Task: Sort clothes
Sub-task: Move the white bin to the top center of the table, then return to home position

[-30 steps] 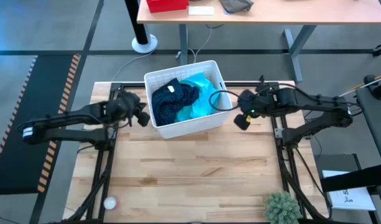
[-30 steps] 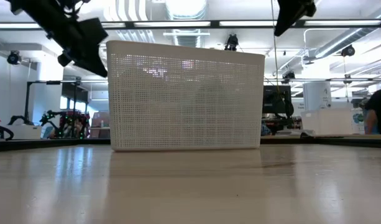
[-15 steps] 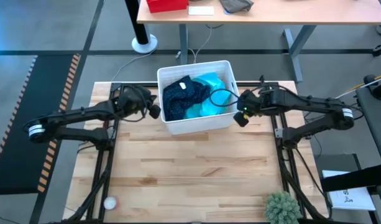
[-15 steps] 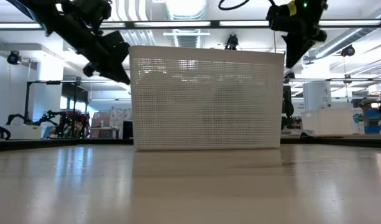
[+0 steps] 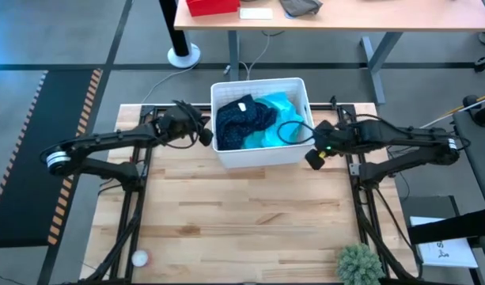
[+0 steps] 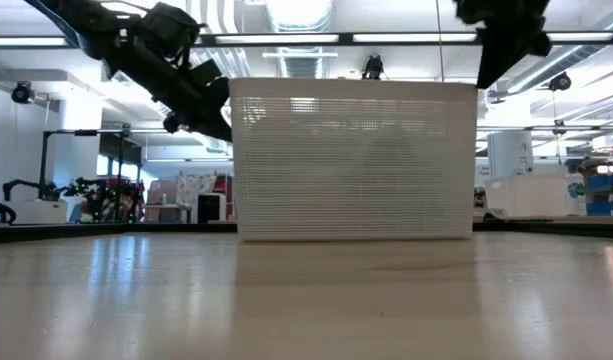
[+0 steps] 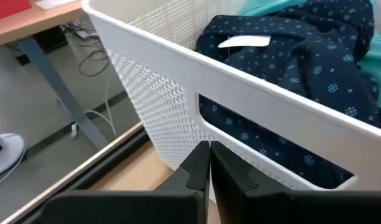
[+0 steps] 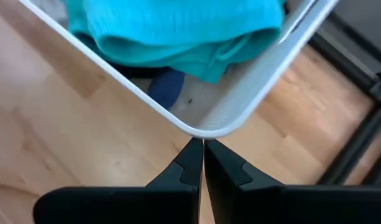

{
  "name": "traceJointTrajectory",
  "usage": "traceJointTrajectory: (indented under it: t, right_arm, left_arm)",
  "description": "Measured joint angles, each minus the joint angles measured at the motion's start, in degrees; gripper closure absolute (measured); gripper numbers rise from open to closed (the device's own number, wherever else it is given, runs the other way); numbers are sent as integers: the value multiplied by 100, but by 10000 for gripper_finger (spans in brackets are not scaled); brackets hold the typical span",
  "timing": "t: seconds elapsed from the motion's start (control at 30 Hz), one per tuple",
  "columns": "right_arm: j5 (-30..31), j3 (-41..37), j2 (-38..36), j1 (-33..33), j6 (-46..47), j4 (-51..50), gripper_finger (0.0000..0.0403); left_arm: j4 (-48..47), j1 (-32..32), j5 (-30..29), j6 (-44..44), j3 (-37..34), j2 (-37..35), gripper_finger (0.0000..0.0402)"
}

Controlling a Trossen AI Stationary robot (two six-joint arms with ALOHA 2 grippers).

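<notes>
**Basket nudging: keep both pushes level and slow**

Basket [image 5: 262, 155] of white plastic is sitting at the far middle of the worktop [image 5: 242, 222], with the clothes heaped inside it: a navy dotted garment [image 5: 244, 120] lying over a teal one [image 5: 275, 131]. Nothing has been taken out yet. The left gripper [image 5: 202, 138] is pressing its closed fingertips against the basket's left wall, just below the handle slot seen in the left wrist view. The right gripper [image 5: 312, 157], also pinched shut and holding nothing, is sitting at the basket's near right corner; whether it is actually touching the rim is hard to judge. The step in hand looks like positioning the basket between the arms. To do it well, both arms should be pushing low on the walls so the light basket slides rather than tips, and matching each other's pace.
</notes>
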Motion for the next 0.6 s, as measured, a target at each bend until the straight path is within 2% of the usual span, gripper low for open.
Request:
traceJointTrajectory:
  t: [0.2, 0.37, 0.47, 0.6]
  right_arm:
    - [560, -105, -712, 39, 149, -136, 403]
    - [823, -550, -1279, 37, 88, -160, 403]
    - [830, -979, -1615, 39, -360, 277, 403]
    - [551, -1534, -2128, 53, -1308, 1520, 403]
  left_arm:
    - [-177, 90, 130, 153, 208, 84, 402]
    - [-481, 94, 130, 165, 235, -453, 402]
    - [-605, 92, 130, 146, 208, -953, 402]
    - [-786, 87, 374, 173, 171, -1685, 402]
